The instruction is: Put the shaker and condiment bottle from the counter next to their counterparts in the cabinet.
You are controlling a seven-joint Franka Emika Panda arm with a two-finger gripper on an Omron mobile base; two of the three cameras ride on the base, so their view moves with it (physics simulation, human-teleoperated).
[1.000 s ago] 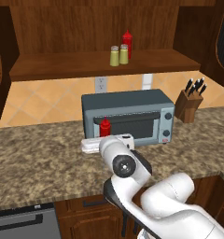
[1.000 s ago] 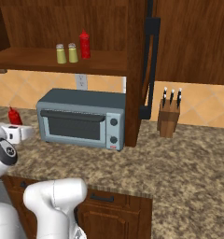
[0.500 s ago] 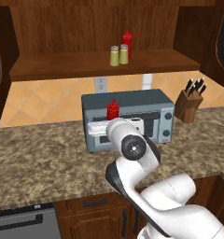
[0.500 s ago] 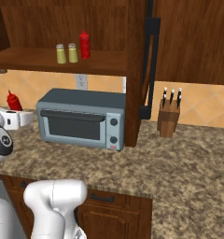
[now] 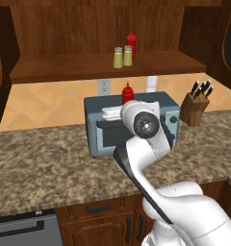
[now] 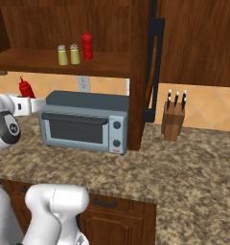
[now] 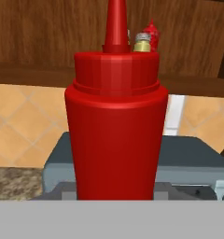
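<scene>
My gripper (image 5: 126, 103) is shut on the red condiment bottle (image 5: 128, 92), held upright in the air just in front of the toaster oven's top edge. In the right base view the bottle (image 6: 25, 88) rises from the gripper (image 6: 27, 101) left of the oven. The hand view has the bottle (image 7: 116, 126) close up. On the cabinet's plank shelf (image 5: 64, 68) stand two yellow-green shakers (image 5: 118, 57) (image 5: 128, 55) side by side, with the matching red bottle (image 5: 131, 43) just behind them. The same shakers (image 6: 63, 55) (image 6: 74, 54) and bottle (image 6: 86, 46) appear from the right.
A grey-blue toaster oven (image 5: 96, 137) sits on the speckled counter (image 5: 40, 163) under the shelf. A knife block (image 6: 173, 122) stands to its right. A dark cabinet door edge with a black handle (image 6: 153, 62) hangs beside the oven's right end.
The arm has lifted the red bottle from near counter height up to the oven's top edge, moving it toward the shelf. The things on the shelf have not moved.
</scene>
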